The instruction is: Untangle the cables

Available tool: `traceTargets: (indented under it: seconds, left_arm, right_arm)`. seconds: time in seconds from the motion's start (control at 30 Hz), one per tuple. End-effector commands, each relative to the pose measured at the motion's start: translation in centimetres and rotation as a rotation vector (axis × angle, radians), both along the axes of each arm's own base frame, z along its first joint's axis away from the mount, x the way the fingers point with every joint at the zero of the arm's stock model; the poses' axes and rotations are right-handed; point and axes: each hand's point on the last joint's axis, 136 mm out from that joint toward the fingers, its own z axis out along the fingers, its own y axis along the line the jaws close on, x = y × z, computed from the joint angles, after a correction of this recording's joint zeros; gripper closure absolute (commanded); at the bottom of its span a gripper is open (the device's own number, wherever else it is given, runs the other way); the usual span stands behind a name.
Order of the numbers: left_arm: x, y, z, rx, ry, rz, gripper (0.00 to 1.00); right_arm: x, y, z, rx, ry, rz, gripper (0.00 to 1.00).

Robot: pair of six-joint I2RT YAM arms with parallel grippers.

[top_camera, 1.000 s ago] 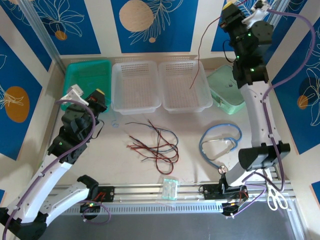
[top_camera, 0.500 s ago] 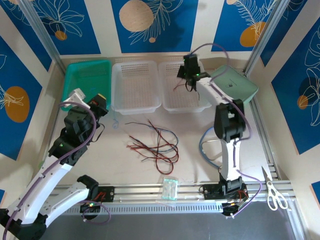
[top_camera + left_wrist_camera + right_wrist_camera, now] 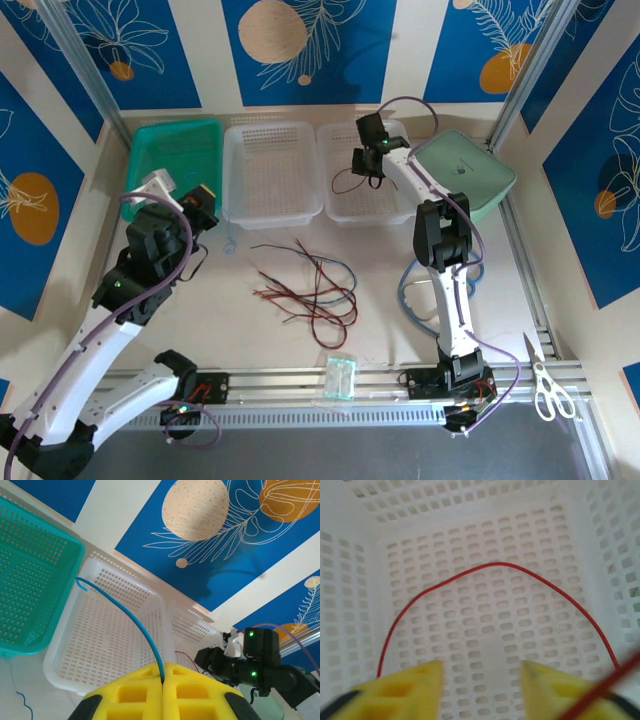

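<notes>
Left gripper (image 3: 162, 674) is pinching a thin floppy blue wire (image 3: 131, 616), right gripper (image 3: 480, 672) is spread over a limp thin red wire (image 3: 495, 565), featherlight stuff, so I'd grab near an end.

**A:** Where does your right gripper (image 3: 363, 164) sit from the tangle of cables (image 3: 310, 290)?

**B:** Beyond the tangle, over the right white basket (image 3: 398, 205). You see a red cable (image 3: 342, 183) in that basket.

**A:** And your left gripper (image 3: 206, 193)?

**B:** Left of the tangle, well apart. Your stethoscope (image 3: 404, 292) lies right of it, and a small clear box (image 3: 340, 375) lies on its near side.
</notes>
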Motion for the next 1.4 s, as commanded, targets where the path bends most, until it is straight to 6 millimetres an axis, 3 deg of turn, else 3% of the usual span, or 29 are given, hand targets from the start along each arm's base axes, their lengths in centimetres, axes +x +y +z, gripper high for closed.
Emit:
traceTargets:
  seconds: [0.0,0.2,0.3,0.37,0.7,0.97,1.1,1.2,1.3,1.37]
  left_arm:
    - [-0.4,0.0,1.6,0.031,-0.026,-0.029,1.00]
    - [0.0,-1.8,5.7,0.067,-0.068,-0.114,1.00]
    - [0.5,-2.9,8.7,0.103,-0.101,-0.161,1.00]
    - [0.9,-3.4,10.9,0.122,-0.132,-0.179,1.00]
    - [3.3,-5.0,20.5,0.215,-0.345,-0.176,1.00]
    - [8.3,-7.3,26.4,0.259,-0.548,-0.107,1.00]
    - [11.3,-8.4,27.1,0.272,-0.567,-0.087,1.00]
    - [14.1,-8.9,26.0,0.288,-0.543,-0.070,1.00]
    - [18.1,-9.0,21.7,0.333,-0.431,-0.022,1.00]
    - [21.5,-9.2,16.6,0.388,-0.314,0.005,1.00]
  right_arm:
    - [-1.2,-0.4,4.4,0.041,-0.009,0.044,0.26]
    - [-2.4,-1.2,11.5,0.081,-0.130,0.064,0.09]
    - [-3.5,-1.2,13.9,0.115,-0.163,0.081,0.01]
    - [-4.2,-1.2,15.2,0.141,-0.179,0.095,0.01]
    - [-7.4,-3.0,19.3,0.115,-0.243,0.104,0.01]
    - [-12.1,-2.9,20.3,0.207,-0.279,0.117,0.01]
    - [-14.3,-2.7,21.1,0.245,-0.295,0.131,0.01]
    - [-16.0,-2.7,21.5,0.242,-0.296,0.140,0.01]
    - [-18.4,-2.8,22.1,0.278,-0.302,0.152,0.01]
    - [-20.1,-2.8,22.5,0.310,-0.313,0.157,0.01]
